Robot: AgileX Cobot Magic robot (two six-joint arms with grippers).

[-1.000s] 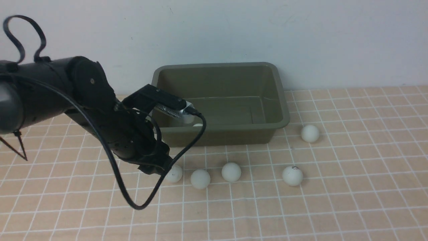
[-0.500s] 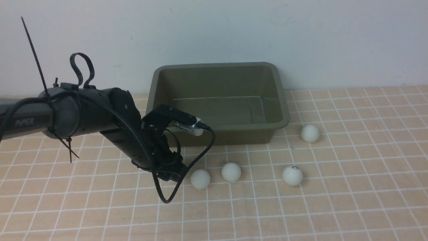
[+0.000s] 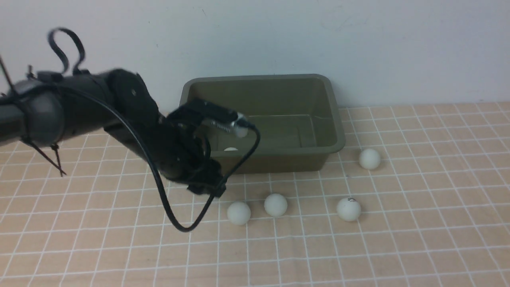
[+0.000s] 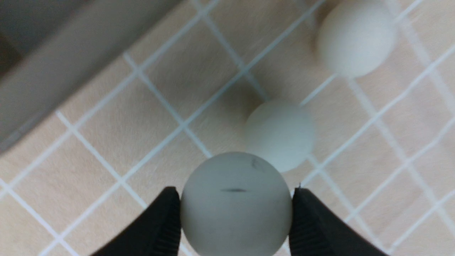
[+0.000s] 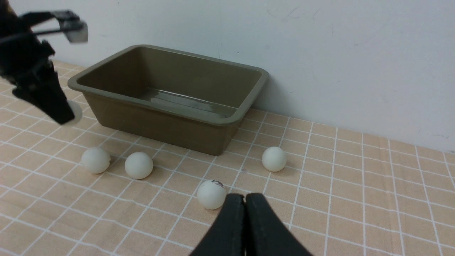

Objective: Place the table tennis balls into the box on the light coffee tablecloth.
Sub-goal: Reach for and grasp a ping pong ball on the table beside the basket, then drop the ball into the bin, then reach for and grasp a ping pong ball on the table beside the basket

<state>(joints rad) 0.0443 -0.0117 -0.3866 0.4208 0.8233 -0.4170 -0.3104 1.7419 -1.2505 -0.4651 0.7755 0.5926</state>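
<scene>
My left gripper (image 3: pixel 207 186) is shut on a table tennis ball (image 4: pixel 236 208) with a tiny dark mark and holds it above the light coffee tablecloth (image 3: pixel 358 247), just in front of the box's (image 3: pixel 323 153) near left corner. In the front view the fingers hide this ball. Another ball (image 3: pixel 230 150) lies inside the olive-green box. Several balls rest on the cloth in front of and to the right of the box, among them three (image 3: pixel 238 212), (image 3: pixel 275 205), (image 3: pixel 348 209). My right gripper (image 5: pixel 244 200) is shut and empty, held high, well away from the marked ball (image 5: pixel 211 194).
A white wall stands right behind the box. A black cable (image 3: pixel 187 223) loops down from my left wrist over the cloth. One ball (image 3: pixel 369 158) lies beside the box's right front corner. The box (image 5: pixel 170 117) and the left gripper (image 5: pixel 53 103) show in the right wrist view.
My left gripper came down over the leftmost ball on the cloth, shut on it and lifted it up and back toward the box. The other balls have not moved.
</scene>
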